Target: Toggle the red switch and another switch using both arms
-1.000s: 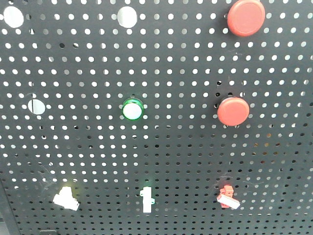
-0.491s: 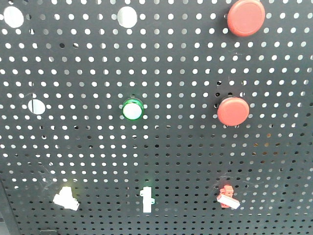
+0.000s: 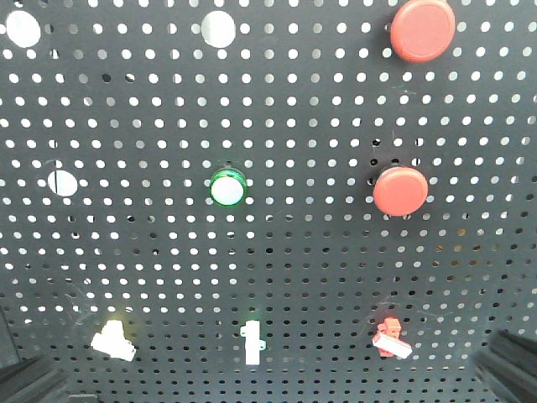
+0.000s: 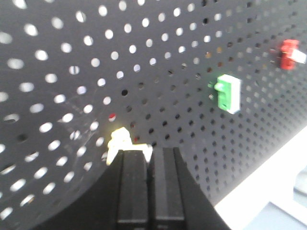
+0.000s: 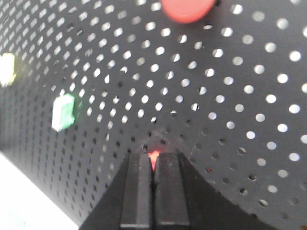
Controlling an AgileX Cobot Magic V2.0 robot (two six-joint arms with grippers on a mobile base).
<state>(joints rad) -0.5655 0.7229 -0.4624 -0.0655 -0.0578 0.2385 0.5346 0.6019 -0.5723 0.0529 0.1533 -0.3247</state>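
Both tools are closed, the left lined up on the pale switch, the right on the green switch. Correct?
No. The right tool is lined up on the red switch, not the green switch; the right wrist view shows it. The rest stands.

black perforated pegboard, red switch, pale yellow switch

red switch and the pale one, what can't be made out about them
red switch: right wrist view, mostly hidden behind the right gripper; lever not visible.
pale switch: left wrist view, blurred, lower part covered by the left gripper.
Front view: both grippers cut off at the bottom corners; contact unclear.
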